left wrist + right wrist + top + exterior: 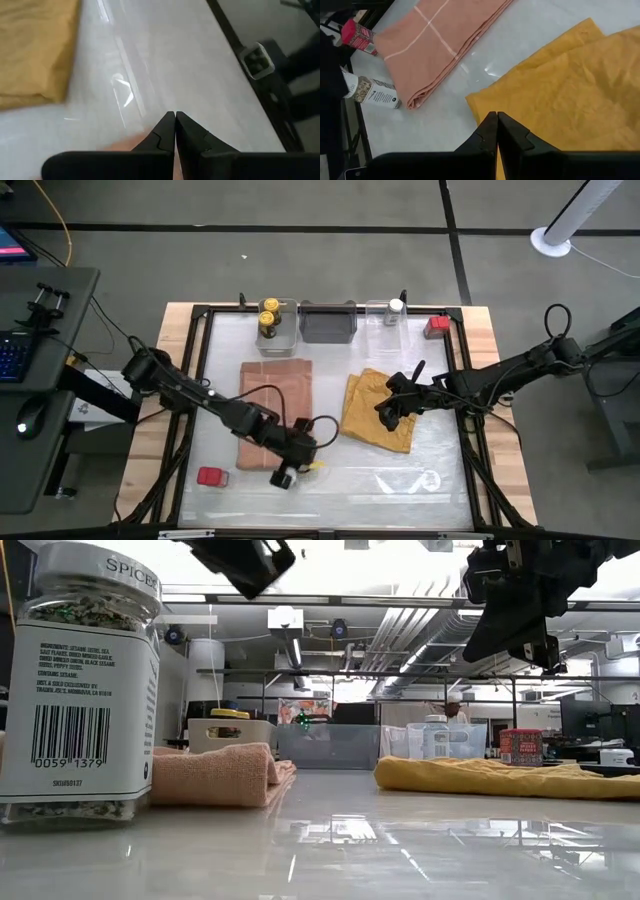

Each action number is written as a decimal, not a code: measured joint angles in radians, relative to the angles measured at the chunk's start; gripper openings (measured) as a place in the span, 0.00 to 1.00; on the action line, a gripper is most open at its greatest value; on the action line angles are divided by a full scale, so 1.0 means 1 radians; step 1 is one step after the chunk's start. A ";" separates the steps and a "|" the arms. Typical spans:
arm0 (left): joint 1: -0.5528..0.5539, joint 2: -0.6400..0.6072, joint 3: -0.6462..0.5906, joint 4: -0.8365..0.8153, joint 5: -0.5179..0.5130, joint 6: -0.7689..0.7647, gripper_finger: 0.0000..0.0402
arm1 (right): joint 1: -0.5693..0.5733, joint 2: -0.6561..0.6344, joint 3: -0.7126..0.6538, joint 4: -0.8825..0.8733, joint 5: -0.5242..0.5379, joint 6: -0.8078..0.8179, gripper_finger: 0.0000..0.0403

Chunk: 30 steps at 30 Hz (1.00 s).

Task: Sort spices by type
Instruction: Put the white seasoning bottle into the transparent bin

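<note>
Both hands clenched empty: left hand [285, 477] half hides a shaker [312, 467]; right hand [388, 416] above mustard cloth [378, 412].

- We see two jars [269, 315] in the far-left bin [277, 332]; a shaker [395, 308] in the bin [384, 320] farther right;
- one tin [436, 326] far right, another tin [211, 477] near left.

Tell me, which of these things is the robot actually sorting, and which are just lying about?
Part of the job:
two yellow-lidded jars, at the back
two white-topped shakers, one at the back, one at the front
two red tins, back right and front left

Just lying about:
pink cloth
mustard cloth
</note>
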State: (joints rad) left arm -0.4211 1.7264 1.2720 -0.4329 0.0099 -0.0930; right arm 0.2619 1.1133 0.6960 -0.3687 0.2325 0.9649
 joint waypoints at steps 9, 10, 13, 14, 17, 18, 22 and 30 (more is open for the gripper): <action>0.047 -0.019 0.142 -0.180 -0.002 0.000 0.00 | 0.000 0.000 0.000 0.007 0.000 -0.002 0.00; 0.037 -0.033 0.162 -0.231 -0.005 0.004 0.00 | 0.000 0.000 0.000 0.008 0.000 -0.002 0.00; -0.009 -0.079 0.175 -0.366 -0.003 -0.002 0.00 | 0.000 0.000 0.000 0.008 0.000 -0.002 0.00; -0.026 -0.086 0.175 -0.393 -0.006 -0.029 0.00 | 0.000 0.000 0.000 0.008 0.000 -0.002 0.00; -0.062 -0.091 0.174 -0.464 -0.043 -0.193 0.02 | 0.000 0.000 0.000 0.009 0.000 -0.002 0.00; -0.068 -0.091 0.174 -0.476 -0.037 -0.245 0.04 | 0.000 0.000 0.000 0.008 0.000 -0.003 0.00; -0.073 -0.091 0.174 -0.484 0.029 -0.387 0.16 | 0.000 0.000 0.000 0.007 0.000 -0.005 0.00; -0.073 -0.083 0.174 -0.470 0.033 -0.522 0.54 | 0.000 0.000 0.000 0.006 0.000 -0.031 0.00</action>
State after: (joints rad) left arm -0.4946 1.6434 1.4460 -0.9028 0.0431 -0.6154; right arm 0.2619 1.1130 0.6960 -0.3622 0.2323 0.9337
